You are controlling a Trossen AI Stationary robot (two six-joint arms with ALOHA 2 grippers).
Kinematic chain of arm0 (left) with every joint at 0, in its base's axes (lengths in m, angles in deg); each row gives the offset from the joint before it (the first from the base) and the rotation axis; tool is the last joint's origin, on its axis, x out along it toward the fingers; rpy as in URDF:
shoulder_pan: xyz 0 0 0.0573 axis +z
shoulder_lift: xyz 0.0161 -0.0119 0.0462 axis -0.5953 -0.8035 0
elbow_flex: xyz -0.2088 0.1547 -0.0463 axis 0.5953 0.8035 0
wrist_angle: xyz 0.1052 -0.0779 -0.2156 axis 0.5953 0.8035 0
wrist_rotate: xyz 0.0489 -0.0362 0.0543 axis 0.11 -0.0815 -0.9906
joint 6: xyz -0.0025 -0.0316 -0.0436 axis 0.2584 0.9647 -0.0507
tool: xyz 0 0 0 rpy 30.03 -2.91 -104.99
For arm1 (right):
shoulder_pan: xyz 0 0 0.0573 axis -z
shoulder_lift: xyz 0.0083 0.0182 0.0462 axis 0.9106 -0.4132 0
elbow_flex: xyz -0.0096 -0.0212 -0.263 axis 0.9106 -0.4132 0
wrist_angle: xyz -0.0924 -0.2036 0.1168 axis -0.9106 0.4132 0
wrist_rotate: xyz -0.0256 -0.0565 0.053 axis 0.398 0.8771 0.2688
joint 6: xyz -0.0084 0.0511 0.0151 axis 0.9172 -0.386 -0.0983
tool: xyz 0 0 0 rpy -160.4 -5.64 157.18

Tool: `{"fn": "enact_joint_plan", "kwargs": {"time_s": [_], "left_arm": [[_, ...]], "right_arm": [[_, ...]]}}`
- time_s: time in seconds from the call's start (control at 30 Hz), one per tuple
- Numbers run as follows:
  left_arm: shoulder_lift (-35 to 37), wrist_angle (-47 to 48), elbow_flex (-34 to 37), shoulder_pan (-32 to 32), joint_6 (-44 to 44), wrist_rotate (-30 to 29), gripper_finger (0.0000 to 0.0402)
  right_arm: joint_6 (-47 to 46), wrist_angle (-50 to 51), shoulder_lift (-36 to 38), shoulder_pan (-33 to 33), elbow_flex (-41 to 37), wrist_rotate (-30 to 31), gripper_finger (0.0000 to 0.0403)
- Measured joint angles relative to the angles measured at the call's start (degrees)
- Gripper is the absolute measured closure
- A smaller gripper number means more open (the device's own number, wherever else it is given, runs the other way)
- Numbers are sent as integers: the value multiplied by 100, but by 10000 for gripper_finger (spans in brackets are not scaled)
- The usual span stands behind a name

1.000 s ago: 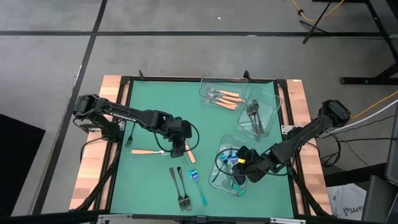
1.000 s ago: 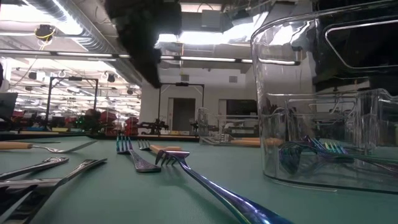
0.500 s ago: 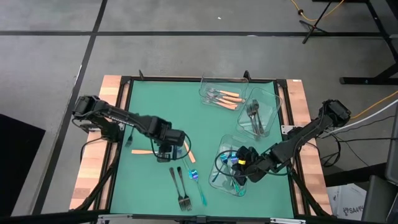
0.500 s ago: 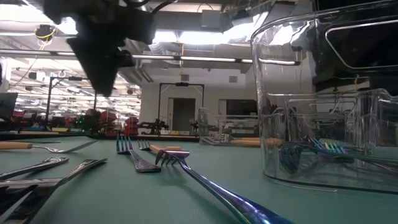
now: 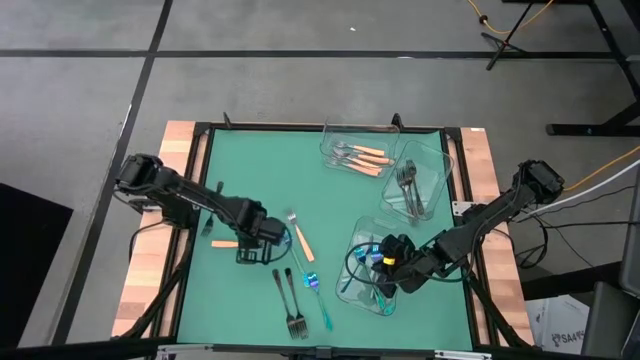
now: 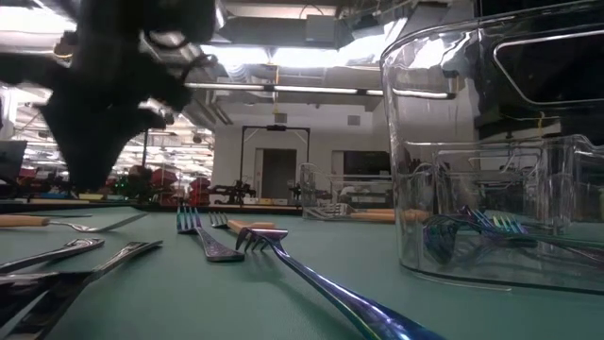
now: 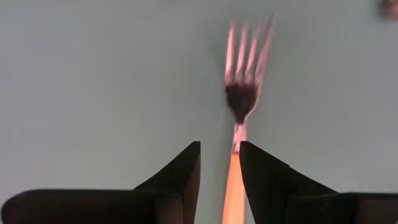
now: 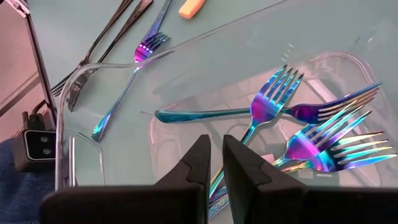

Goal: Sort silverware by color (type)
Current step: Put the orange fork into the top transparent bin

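Note:
My left gripper (image 5: pixel 252 243) (image 7: pixel 219 163) is open by a narrow gap. It hovers over an orange-handled fork (image 5: pixel 226 243) (image 7: pixel 241 99) that lies flat on the green mat, its handle showing between the fingertips. A second orange-handled fork (image 5: pixel 299 236), three dark forks (image 5: pixel 290 300) and two blue-teal forks (image 5: pixel 321 303) also lie on the mat. My right gripper (image 5: pixel 384 262) (image 8: pixel 216 158) is shut and hangs over the near clear tray (image 5: pixel 352 283), above several blue-teal forks (image 8: pixel 311 143) lying in it.
Two more clear trays stand at the far right of the mat: one (image 5: pixel 345 135) holds orange-handled forks, the other (image 5: pixel 437 165) holds dark forks. A wooden border (image 5: pixel 150 250) frames the mat. In the low view the near tray's wall (image 6: pixel 472 142) fills the right side.
My left gripper has moved toward the table's left edge, from above the right-hand orange-handled fork to above the left-hand one, and that first fork now lies uncovered. My right arm has kept still.

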Motion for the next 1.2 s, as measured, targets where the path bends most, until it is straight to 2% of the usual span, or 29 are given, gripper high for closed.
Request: {"fn": "enact_joint_plan", "kwargs": {"time_s": [0.33, 1.0, 1.2], "left_arm": [[28, -419, 878, 5, 246, 391, 296], [-4, -540, 610, 8, 553, 405, 296], [-4, -1080, 607, 8, 692, 609, 296]], "right_arm": [[99, -3, 0, 0, 2, 0, 370], [414, -7, -2, 484, 2, -64, 370], [414, -7, -2, 476, 2, -66, 370]]}}
